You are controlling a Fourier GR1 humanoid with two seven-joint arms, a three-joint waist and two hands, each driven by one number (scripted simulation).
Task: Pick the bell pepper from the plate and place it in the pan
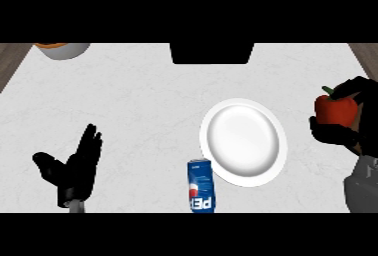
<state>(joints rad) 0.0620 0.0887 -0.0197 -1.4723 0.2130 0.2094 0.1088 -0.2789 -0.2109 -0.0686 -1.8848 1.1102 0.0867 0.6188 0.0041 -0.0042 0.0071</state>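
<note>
Over the pale marble counter (140, 95), we are carrying the bell pepper (334, 110), our right hand (341, 131) curling round it, right of the bare white plate (244, 142). Our left hand (74, 162) is resting open. Next we are judging the pan's whereabouts; none is showing plainly.

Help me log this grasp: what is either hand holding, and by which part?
The right hand holds the red bell pepper, fingers curled round its body, stem end up. The left hand holds nothing.
</note>
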